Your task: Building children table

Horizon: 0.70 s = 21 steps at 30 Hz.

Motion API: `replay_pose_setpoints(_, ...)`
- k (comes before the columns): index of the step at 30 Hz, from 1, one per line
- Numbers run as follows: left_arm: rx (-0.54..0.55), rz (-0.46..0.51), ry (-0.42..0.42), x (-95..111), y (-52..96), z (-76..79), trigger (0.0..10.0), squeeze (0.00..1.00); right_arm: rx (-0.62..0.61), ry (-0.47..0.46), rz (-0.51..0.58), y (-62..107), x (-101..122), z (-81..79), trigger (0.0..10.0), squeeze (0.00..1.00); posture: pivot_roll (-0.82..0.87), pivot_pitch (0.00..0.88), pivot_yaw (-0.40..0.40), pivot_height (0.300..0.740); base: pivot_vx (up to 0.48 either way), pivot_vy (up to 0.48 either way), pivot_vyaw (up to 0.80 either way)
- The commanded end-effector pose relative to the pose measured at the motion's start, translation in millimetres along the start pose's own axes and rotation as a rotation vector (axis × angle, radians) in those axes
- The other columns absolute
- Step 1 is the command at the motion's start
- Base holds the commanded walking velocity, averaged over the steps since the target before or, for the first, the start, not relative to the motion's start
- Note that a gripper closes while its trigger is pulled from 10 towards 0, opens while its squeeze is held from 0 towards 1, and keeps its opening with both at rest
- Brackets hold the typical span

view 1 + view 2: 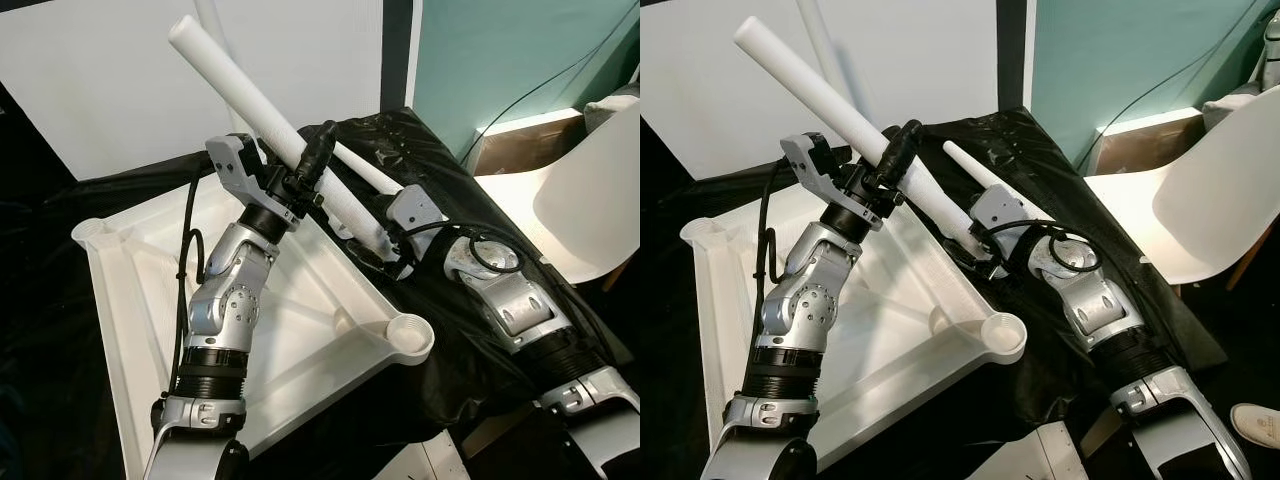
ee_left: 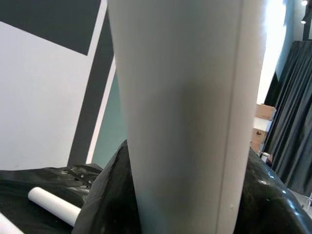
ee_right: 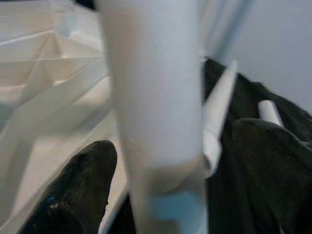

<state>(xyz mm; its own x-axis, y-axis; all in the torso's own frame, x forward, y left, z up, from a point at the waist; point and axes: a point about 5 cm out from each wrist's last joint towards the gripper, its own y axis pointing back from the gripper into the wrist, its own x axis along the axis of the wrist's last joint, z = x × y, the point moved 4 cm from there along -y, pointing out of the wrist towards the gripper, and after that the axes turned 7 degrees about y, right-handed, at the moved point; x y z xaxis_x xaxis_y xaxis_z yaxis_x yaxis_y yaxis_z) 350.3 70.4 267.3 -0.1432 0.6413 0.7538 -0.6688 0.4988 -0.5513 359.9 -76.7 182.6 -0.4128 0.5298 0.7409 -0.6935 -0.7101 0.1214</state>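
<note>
My left claw (image 1: 305,172) is clamped around a white table leg (image 1: 250,95), roughly at mid-length. The leg's long axis is tilted: its blunt end points up and to my left toward the white wall (image 1: 120,70), and its lower end slopes down to my right. It hangs over the upturned white tabletop (image 1: 130,300), which lies ribbed side up on the black-draped counter (image 1: 450,180), with a round socket (image 1: 408,333) at the near corner. My right claw (image 1: 980,245) sits at the leg's lower end; in the right wrist view its 2 black fingers (image 3: 78,190) straddle the leg without clearly touching, so I cannot tell its grip. The left wrist view shows another white leg (image 2: 51,204) lying on the black cover. A white chair (image 1: 1210,200) stands beside the counter on my right.
</note>
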Motion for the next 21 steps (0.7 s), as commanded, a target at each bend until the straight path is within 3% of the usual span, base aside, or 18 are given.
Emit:
replay_pose_setpoints(1, -0.030, 0.004, -0.028, 4.9, 0.7, 0.8, 0.0, 0.00, 0.055, 0.011, 0.001, -1.3, 2.4, -3.7, 9.3, 0.00, -0.11, 0.000, 0.093, 0.740, 0.000, 0.000, 0.00)
replay_pose_setpoints(3, -0.031, 0.003, -0.029, 4.9, 0.9, 0.8, 0.0, 0.00, 0.067, 0.010, -0.004, -0.6, 0.6, -3.6, 9.3, 0.00, -0.11, 0.000, 0.093, 0.740, 0.000, 0.000, 0.00)
replay_pose_setpoints(4, -0.033, 0.000, -0.031, 4.6, 1.0, 1.1, 0.0, 0.00, 0.077, 0.012, -0.010, -0.8, -2.0, -3.3, 8.6, 0.00, -0.11, 0.000, 0.096, 0.740, 0.000, 0.000, 0.00)
replay_pose_setpoints(5, -0.036, -0.002, -0.033, 4.6, 0.8, 1.4, 0.0, 0.00, 0.085, 0.013, -0.013, -1.4, -3.2, -2.9, 2.3, 0.00, -0.11, 0.000, 0.097, 0.740, 0.000, 0.000, 0.00)
replay_pose_setpoints(6, -0.036, -0.002, -0.033, 4.6, 0.8, 1.4, 0.0, 0.00, 0.085, 0.013, -0.013, -1.4, -3.2, -2.9, 2.3, 0.00, -0.11, 0.000, 0.097, 0.740, 0.000, 0.000, 0.00)
replay_pose_setpoints(7, -0.038, -0.004, -0.035, 4.7, 0.3, 1.6, 0.0, 0.00, 0.100, 0.012, -0.010, -3.0, -4.1, -1.8, 0.0, 0.00, -0.11, 0.000, 0.096, 0.740, 0.000, 0.000, 0.00)
replay_pose_setpoints(21, -0.055, -0.001, -0.037, 6.4, 1.4, 3.1, 0.0, 0.00, 0.107, -0.020, -0.011, -5.9, -7.0, -2.5, 0.0, 0.00, -0.11, 0.000, 0.099, 0.740, 0.000, 0.000, 0.00)
